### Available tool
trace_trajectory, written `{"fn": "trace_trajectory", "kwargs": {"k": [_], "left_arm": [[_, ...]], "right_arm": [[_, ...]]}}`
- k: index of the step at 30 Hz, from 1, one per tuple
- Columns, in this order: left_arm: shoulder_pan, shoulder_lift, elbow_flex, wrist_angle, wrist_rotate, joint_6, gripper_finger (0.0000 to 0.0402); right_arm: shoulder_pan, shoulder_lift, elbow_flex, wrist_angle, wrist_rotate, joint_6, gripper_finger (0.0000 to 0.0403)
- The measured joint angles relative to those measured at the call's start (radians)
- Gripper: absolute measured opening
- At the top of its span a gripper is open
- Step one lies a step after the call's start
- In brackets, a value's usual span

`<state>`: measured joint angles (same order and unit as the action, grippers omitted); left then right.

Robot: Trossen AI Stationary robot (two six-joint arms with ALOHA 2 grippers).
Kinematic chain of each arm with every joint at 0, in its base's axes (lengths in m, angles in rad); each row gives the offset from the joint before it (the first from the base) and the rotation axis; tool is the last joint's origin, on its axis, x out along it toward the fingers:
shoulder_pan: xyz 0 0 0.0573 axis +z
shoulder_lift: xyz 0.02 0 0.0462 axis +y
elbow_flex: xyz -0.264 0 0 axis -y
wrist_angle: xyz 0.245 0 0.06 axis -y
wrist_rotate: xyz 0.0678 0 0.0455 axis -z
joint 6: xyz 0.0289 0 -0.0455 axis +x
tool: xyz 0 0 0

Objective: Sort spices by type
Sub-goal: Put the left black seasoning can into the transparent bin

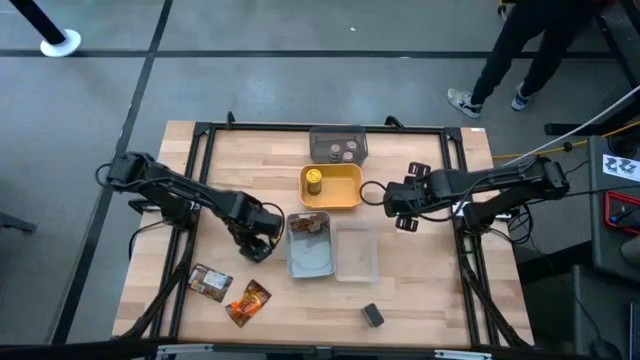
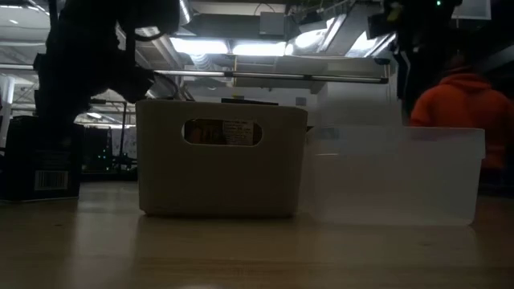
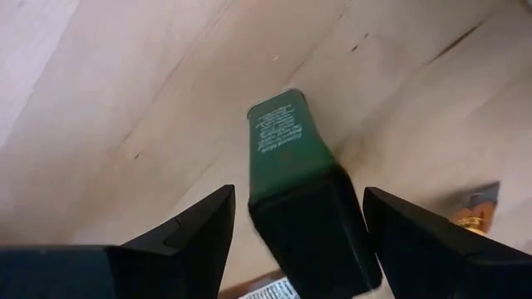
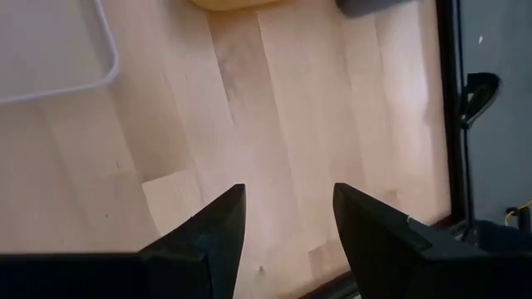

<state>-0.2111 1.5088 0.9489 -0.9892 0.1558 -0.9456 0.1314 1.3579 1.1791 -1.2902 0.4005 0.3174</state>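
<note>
Left wrist view showed the left gripper (image 3: 291, 241) straddling a dark box (image 3: 303, 199) just beside the pale-blue tray (image 1: 309, 262), jaws apart, not gripping. Rigid, light, probably slick; best pinched across flat sides. Two boxes, counting one (image 1: 372, 316) beyond that tray. The right gripper (image 4: 287, 228) idled empty, jaws apart.

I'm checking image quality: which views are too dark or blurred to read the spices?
Low view: backlit by ceiling lights, so the dark box and tray are dim. Left wrist view: the green box blurs close up. High view: evenly lit, foil packets clear.
</note>
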Motion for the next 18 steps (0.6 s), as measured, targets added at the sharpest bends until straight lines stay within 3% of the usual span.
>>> {"fn": "trace_trajectory", "kwargs": {"k": [8,18], "left_arm": [[0.000,0.039,0.000,0.006,0.000,0.032,0.0238],[0.000,0.038,0.000,0.004,0.014,0.054,0.0109]], "right_arm": [[0.000,0.000,-0.093,0.062,-0.001,0.010,0.0183],[0.000,-0.008,-0.157,0.099,0.000,0.053,0.0183]]}}
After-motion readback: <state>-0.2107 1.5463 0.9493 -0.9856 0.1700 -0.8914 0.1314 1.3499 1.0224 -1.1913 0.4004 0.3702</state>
